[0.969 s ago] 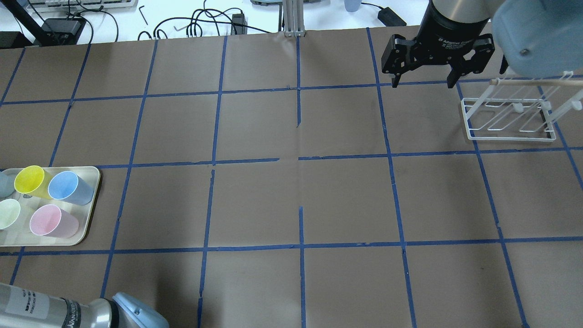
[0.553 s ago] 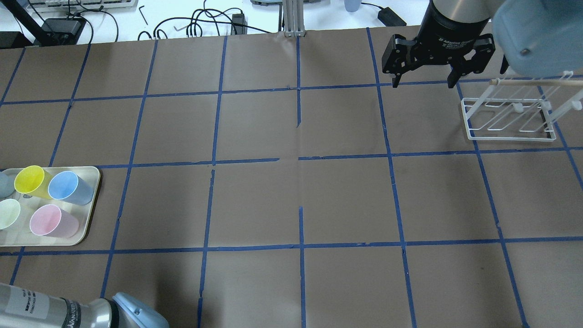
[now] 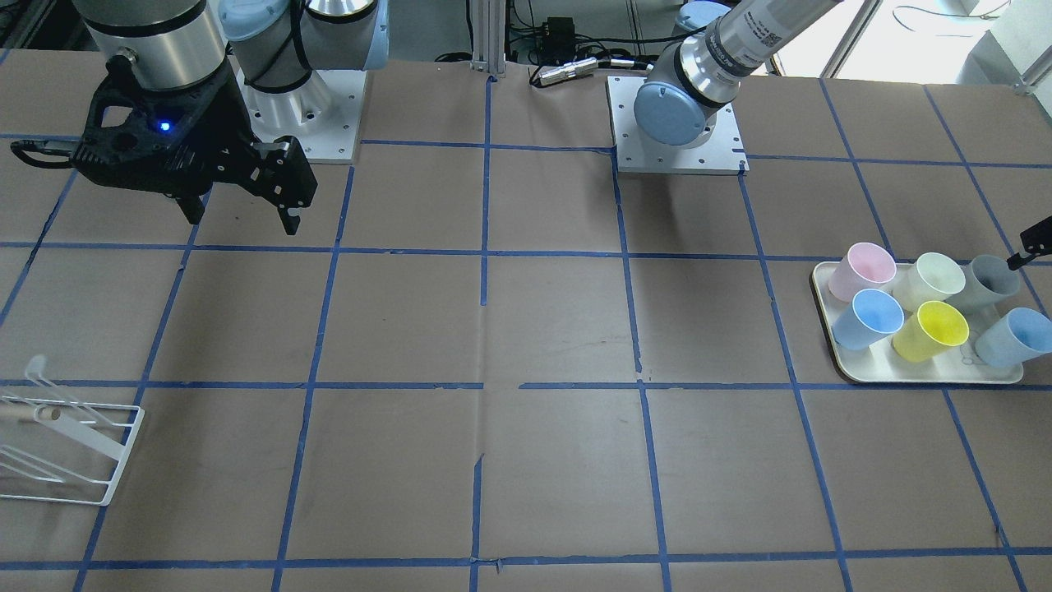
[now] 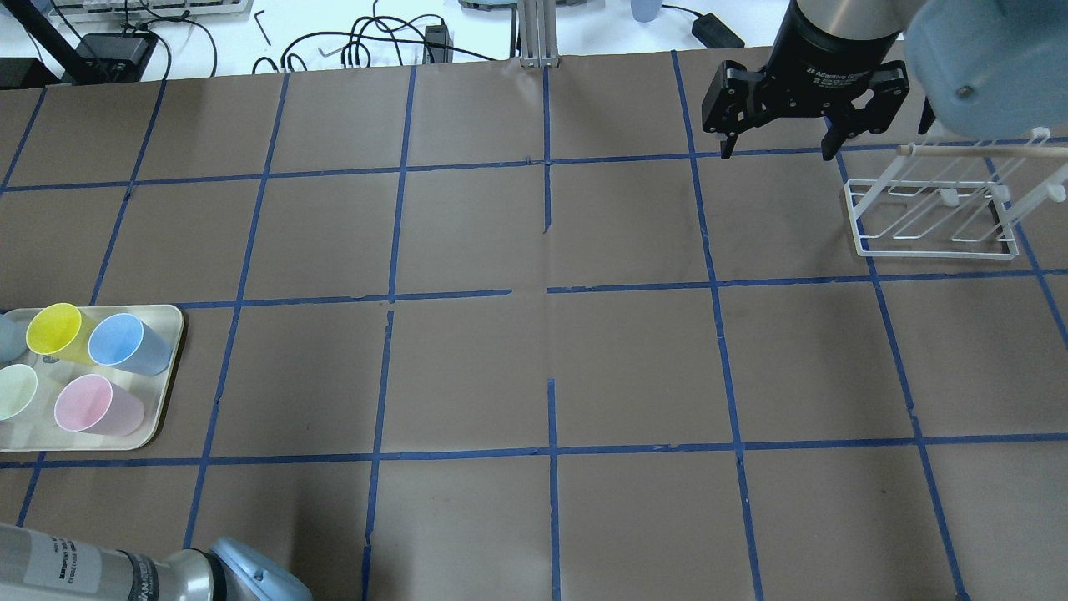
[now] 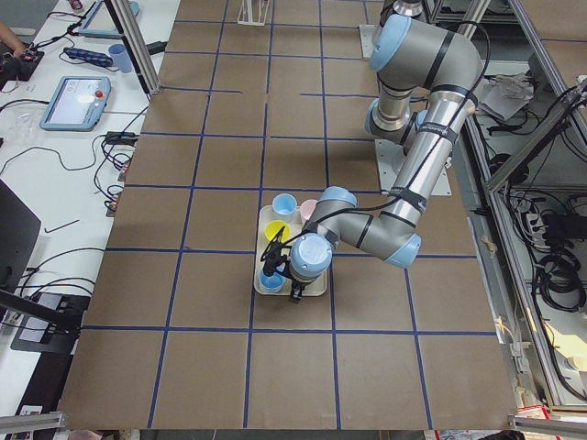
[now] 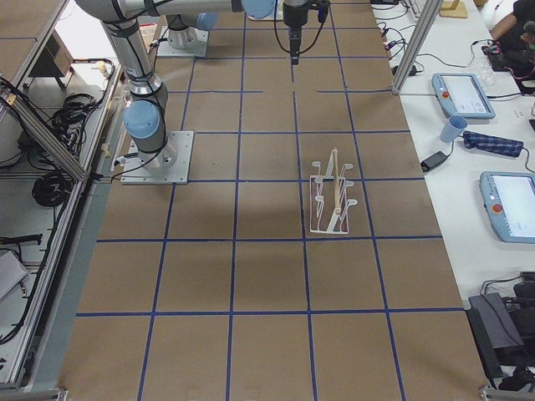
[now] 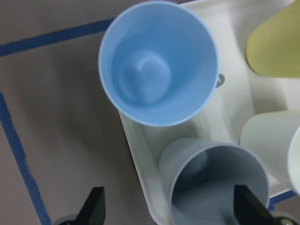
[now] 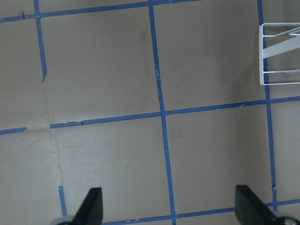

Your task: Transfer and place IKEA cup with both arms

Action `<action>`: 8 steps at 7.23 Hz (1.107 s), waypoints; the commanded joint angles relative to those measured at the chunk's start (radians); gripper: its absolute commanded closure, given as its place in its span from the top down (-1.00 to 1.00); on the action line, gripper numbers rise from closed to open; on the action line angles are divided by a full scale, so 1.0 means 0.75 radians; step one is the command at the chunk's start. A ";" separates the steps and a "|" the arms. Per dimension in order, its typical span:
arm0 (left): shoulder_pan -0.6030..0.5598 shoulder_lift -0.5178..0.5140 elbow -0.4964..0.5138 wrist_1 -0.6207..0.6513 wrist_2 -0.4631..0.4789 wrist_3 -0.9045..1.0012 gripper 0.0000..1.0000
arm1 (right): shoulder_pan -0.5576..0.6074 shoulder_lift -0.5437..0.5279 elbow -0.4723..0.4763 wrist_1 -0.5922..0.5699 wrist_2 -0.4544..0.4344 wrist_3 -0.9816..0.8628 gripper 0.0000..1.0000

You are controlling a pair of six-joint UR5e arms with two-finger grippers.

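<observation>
The pale grey IKEA cup (image 3: 990, 279) stands upright at the far corner of a cream tray (image 3: 822, 288), among coloured cups. In the left wrist view the cup (image 7: 206, 164) sits just below the camera. My left gripper (image 7: 171, 208) is open and hovers over it, with one finger outside the tray and the other over the cup's far rim. It does not touch the cup. My right gripper (image 4: 772, 154) is open and empty, high over the table near the white rack (image 4: 934, 209).
The tray also holds a yellow cup (image 4: 54, 330), a blue cup (image 4: 117, 338), a pink cup (image 4: 83, 402), a cream-green cup (image 4: 15, 391) and a light blue cup (image 7: 157, 65). Brown paper with blue tape lines covers the table.
My right gripper has stayed in place, still open. The left arm's elbow has shifted a little at the bottom left.
</observation>
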 commanded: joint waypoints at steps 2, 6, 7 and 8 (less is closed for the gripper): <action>-0.226 0.282 0.045 -0.269 0.001 -0.294 0.93 | -0.007 0.002 -0.021 0.005 0.055 0.001 1.00; -0.637 0.536 0.020 -0.429 0.001 -0.933 1.00 | -0.003 0.002 -0.025 0.009 0.051 -0.001 1.00; -0.752 0.571 0.016 -0.444 0.001 -1.105 1.00 | -0.003 0.002 -0.025 0.009 0.049 -0.001 1.00; -0.860 0.590 0.014 -0.462 0.001 -1.283 1.00 | -0.003 0.002 -0.025 0.009 0.046 -0.001 1.00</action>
